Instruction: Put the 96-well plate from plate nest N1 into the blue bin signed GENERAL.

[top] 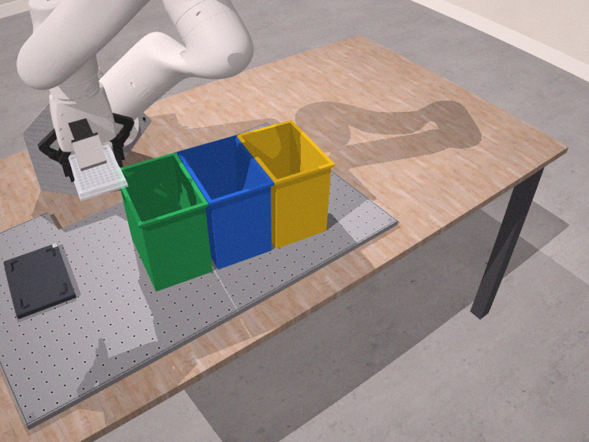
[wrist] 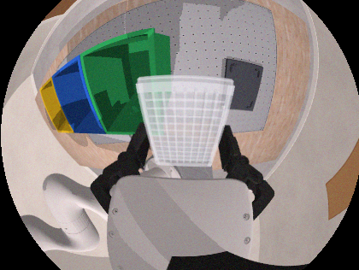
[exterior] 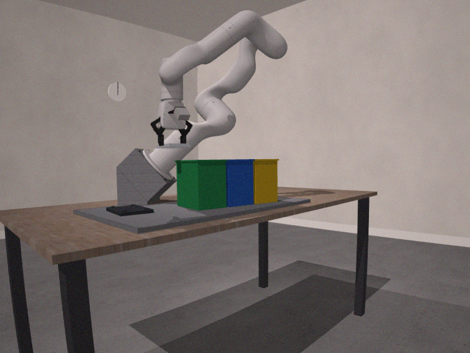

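My gripper (top: 87, 157) is shut on the clear 96-well plate (top: 97, 177) and holds it level in the air, above rim height, just left of the green bin (top: 166, 218). The plate also shows in the wrist view (wrist: 184, 120) between the black fingers, and side-on in the exterior view (exterior: 171, 144). The blue bin (top: 233, 199) stands in the middle of the row, between the green bin and the yellow bin (top: 294, 182). All three bins are upright and look empty. The dark plate nest (top: 38, 280) lies empty on the perforated board at the left.
The arm's grey base block (exterior: 134, 182) stands behind the nest and the green bin. The bins stand touching in a row on the grey perforated board (top: 143, 294). The signs on the bins are not visible in these views.
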Available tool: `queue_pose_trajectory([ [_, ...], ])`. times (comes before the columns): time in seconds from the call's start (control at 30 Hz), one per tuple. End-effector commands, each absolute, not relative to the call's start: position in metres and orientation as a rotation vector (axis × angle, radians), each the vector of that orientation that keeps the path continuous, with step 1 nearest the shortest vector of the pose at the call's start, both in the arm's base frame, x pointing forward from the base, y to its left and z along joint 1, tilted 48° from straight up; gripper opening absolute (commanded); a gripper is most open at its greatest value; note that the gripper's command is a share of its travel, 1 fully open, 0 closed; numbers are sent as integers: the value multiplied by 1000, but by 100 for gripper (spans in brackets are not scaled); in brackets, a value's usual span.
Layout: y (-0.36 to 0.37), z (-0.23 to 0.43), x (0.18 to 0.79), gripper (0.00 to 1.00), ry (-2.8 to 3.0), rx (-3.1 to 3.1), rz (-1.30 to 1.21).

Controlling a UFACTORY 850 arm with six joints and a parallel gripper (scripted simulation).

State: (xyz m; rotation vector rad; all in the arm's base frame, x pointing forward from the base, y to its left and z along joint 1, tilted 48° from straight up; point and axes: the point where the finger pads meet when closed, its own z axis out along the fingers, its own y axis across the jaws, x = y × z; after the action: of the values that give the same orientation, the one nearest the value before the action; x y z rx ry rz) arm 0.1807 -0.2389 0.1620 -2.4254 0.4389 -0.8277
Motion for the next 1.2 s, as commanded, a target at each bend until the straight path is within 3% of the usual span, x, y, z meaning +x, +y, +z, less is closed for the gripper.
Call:
queue_pose_trajectory([
  [0.0, -232, 169, 183, 0, 439, -2427, -828],
  [1.17, -154, 233, 207, 0, 439, -2427, -828],
])
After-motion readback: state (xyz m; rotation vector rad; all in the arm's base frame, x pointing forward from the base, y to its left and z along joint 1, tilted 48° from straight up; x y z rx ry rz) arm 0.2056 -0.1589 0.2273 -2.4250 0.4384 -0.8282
